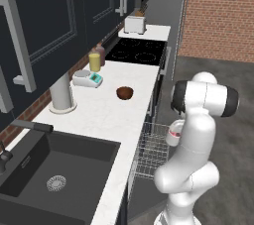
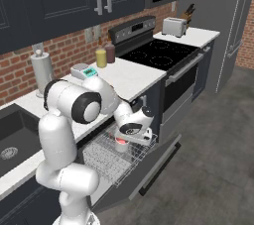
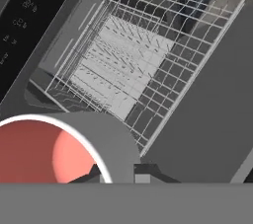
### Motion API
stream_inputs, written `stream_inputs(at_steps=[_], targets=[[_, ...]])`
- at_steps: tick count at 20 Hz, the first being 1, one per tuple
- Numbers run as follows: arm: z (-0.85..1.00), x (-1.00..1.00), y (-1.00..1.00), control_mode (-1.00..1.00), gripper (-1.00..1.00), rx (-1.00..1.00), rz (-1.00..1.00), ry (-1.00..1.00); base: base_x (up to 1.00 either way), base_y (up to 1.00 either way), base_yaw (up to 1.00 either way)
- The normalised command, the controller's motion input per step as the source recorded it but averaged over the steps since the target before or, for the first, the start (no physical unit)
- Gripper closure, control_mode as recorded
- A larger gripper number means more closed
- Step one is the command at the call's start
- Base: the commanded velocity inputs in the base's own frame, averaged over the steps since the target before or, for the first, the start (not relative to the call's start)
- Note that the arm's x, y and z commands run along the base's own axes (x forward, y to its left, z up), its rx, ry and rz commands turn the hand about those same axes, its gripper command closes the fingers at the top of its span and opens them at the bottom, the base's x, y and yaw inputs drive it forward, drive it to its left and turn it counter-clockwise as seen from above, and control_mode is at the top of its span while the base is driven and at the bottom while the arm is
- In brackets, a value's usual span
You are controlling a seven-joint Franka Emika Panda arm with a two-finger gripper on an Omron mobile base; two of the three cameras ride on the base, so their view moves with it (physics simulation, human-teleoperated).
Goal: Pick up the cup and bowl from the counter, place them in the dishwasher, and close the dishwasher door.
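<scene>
The tool (image 2: 120, 142), clenched on the cup (image 2: 120, 143), hangs over the pulled-out wire rack (image 2: 106, 157) of the dishwasher (image 2: 130, 179); the bowl (image 1: 124, 92) waits on the counter (image 1: 99, 115), at the rack's 11 o'clock in the left base view. The cup is best lowered upright until seated between the wires, clear of the rack's rim, before release.

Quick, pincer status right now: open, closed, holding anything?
Pincer: closed on the cup, holding it over the dishwasher's wire rack.
</scene>
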Motion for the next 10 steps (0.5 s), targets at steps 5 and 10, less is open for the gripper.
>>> stream_inputs(at_steps=[5, 10], targets=[[-0.45, 0.51, 0.02, -1.00, 1.00, 0.00, 0.08, -0.10, 0.00, 0.00, 0.00], [-0.52, 0.47, 0.02, -1.00, 1.00, 0.00, 0.07, -0.08, 0.00, 0.00, 0.00]])
